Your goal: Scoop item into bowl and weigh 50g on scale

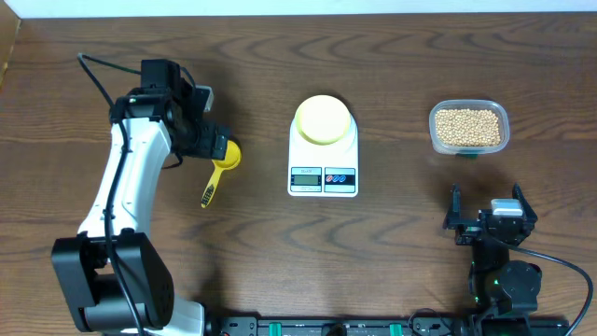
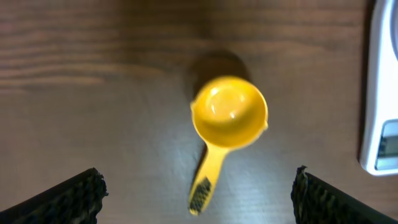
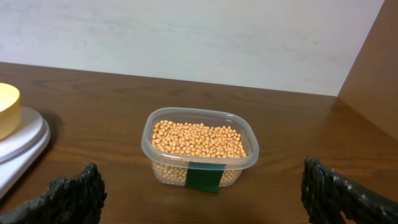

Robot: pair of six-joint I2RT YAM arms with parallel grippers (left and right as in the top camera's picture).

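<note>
Beside the scale [image 1: 323,161] a yellow spoon [image 2: 228,115] lies under the open left claw [image 2: 198,180], right claw [image 3: 199,180] gaping toward the clear tub [image 3: 252,152].

Even warm light, soft shadows, left wrist view blurred, glare in spoon [image 2: 229,112], beans [image 3: 198,140] sharp

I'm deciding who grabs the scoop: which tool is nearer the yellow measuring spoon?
Left. The left tool hovers open right above the yellow measuring spoon. The right tool sits across the table, past the scale, near the bean tub.
</note>
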